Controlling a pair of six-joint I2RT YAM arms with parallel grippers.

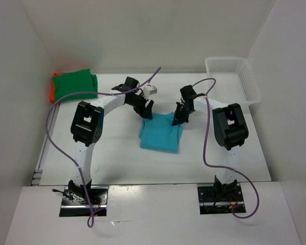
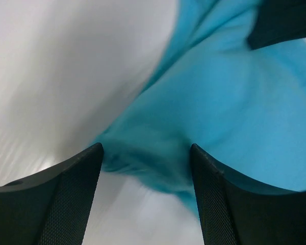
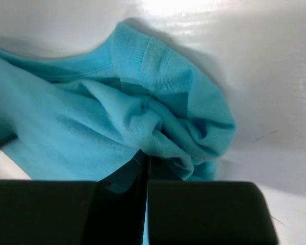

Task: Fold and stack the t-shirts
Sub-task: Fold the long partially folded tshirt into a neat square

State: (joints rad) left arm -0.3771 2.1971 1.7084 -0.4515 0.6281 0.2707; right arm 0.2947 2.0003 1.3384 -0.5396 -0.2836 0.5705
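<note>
Top external view: the turquoise t-shirt lies folded mid-table. The green t-shirt rests on the orange t-shirt at the far left corner, and the basket stands far right. The left gripper and right gripper sit at the turquoise t-shirt's far corners.

Left wrist view: the left gripper stands wide open; cloth lies between its fingers, unpinched.

Right wrist view: the right gripper is fully closed (jaws meeting), pinching a bunched fold of the turquoise t-shirt
</note>
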